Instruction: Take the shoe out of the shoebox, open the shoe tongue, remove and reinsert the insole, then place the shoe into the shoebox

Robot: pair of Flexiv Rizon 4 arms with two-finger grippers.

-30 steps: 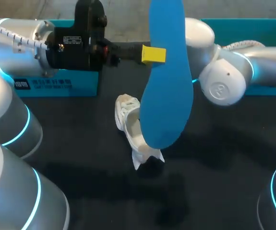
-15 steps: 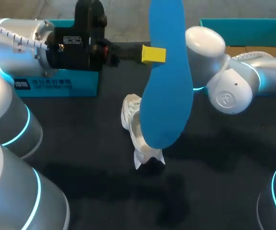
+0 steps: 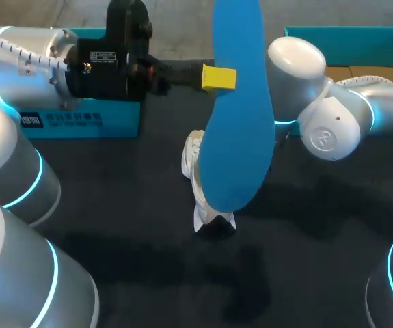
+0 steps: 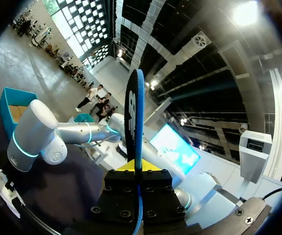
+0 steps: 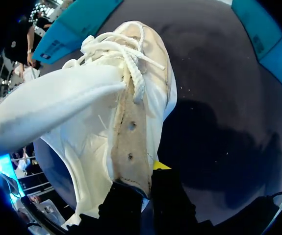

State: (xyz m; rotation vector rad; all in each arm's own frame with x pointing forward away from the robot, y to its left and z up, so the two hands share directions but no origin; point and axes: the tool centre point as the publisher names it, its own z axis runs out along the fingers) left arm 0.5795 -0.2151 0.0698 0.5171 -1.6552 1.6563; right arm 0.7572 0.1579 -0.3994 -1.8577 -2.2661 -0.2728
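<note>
Dark surface (image 3: 148,225), matte, bearing cast shadows around its centre. A teal box (image 3: 80,121) stands on it at 10 o'clock. An open teal shoebox (image 3: 360,37), brown inside, stands at 2 o'clock.

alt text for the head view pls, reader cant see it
The left gripper holds a blue insole upright over the dark table, hiding part of a white shoe beneath. The right arm extends behind the insole toward the shoe, and a teal shoebox sits at the far edge.
</note>
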